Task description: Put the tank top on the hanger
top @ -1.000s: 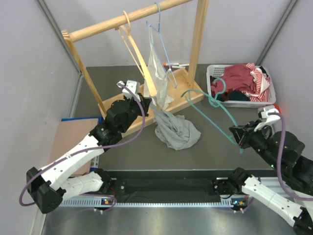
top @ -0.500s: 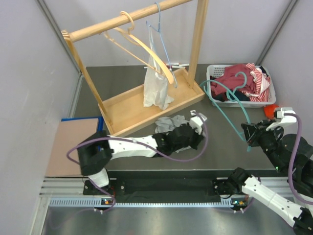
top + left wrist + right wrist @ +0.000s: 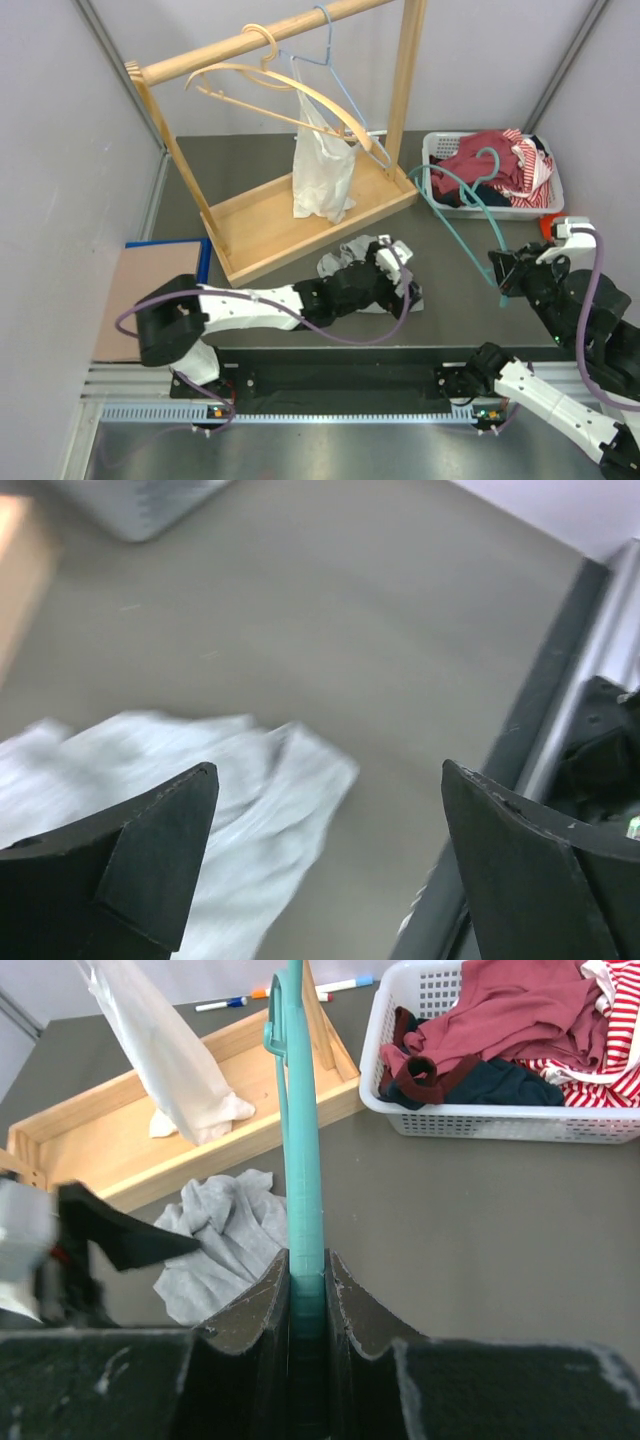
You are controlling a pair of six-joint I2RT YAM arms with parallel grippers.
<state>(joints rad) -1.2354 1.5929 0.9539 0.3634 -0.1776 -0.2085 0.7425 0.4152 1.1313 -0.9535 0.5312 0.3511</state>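
At the near edge of the desk [image 3: 450, 330] the two arms reach out from their bases. The left arm stretches toward 3 o'clock, low over the desk, and its left pincer [image 3: 328, 770] stands wide open. Its two black fingers [image 3: 150, 830] are spread far apart with nothing between them but the cloth below. The tank top [image 3: 342, 260] lies crumpled on the desk near the middle, under and just to 10 o'clock of that pincer. The wrist view is blurred, so I cannot tell whether the fingers touch it. At 3 o'clock of the tank top and apart from it, the right pincer [image 3: 307, 1260] is closed tight on the end of one arm of the hanger [image 3: 452, 215]. The hanger is held clear of the desk and runs away toward 11 o'clock, its hook curving up in front of the white basket [image 3: 548, 208]. The basket sits at 2 o'clock on the desk, heaped with a red garment [image 3: 490, 152] and striped and dark clothes. At 11 o'clock, just beyond the tank top, stands the wooden rack [image 3: 270, 222], its tray base on the desk. From its top rail hang a pale wooden hanger [image 3: 290, 88], a light blue wire hanger [image 3: 338, 85] and a white plastic bag [image 3: 320, 172] that reaches down into the tray. A few pens [image 3: 340, 985] lie on the desk behind the tray.
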